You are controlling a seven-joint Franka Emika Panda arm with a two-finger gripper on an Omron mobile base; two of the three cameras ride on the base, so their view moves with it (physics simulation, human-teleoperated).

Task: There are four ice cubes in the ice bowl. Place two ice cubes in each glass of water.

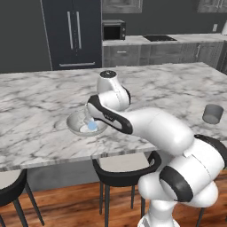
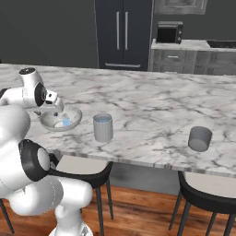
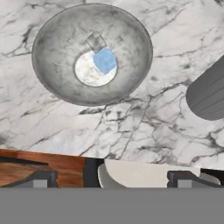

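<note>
Marble-topped, your table [image 2: 152,110] carries one ice bowl [image 3: 92,54] and two glasses of water: one [image 2: 103,127] just beside the bowl, the other [image 2: 200,138] well apart near the front edge. You can count two ice cubes in the bowl, one blue [image 3: 105,60], one greyish [image 3: 95,42], touching. Your hand [image 3: 109,177] hovers above the bowl, fingers wide apart, holding nothing.

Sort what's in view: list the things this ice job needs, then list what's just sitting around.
Job things:
ice bowl
ice cubes, a blue one and a greyish one in the bowl
near glass of water
far glass of water
gripper, open above the bowl

Just around:
bar stools
microwave
fridge
marble counter
</note>
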